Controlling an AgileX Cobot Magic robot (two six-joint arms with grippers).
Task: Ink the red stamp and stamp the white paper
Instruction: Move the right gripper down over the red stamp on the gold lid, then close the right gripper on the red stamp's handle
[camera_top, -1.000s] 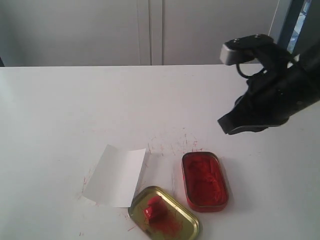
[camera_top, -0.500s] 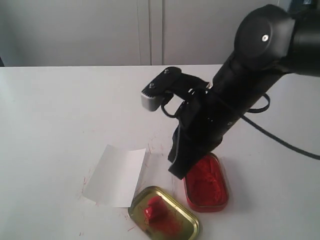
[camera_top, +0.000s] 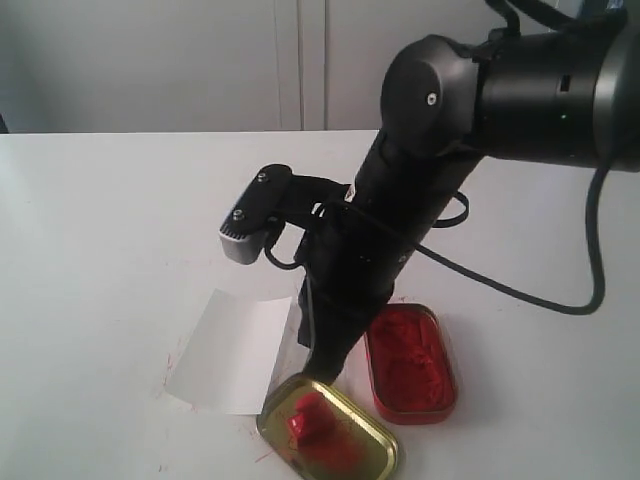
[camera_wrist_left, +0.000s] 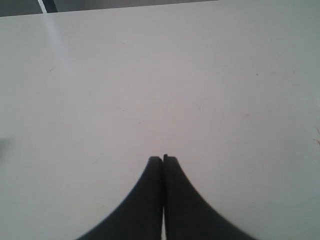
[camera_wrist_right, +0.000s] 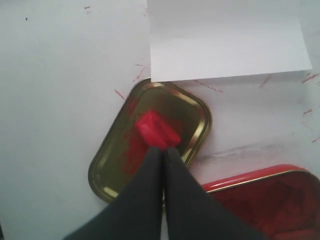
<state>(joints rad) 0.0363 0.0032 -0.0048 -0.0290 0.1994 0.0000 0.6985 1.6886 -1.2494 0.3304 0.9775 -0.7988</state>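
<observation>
Red stamp (camera_wrist_right: 157, 129) reads as smooth, slightly glossy plastic; gold lid (camera_wrist_right: 197, 112) is shiny metal smeared with red paste. Red tin (camera_top: 415, 416) has a glossy metal wall, and the ink paste inside is rough and lumpy. White paper (camera_top: 232, 350) is thin, matt and creased, tabletop (camera_top: 120, 220) is smooth white with a faint sheen and red flecks, and right gripper (camera_wrist_right: 162, 149) is matt black, probably plastic, though blurred.

Right arm (camera_top: 430, 190) angled down, right jaws closed, left jaws closed
</observation>
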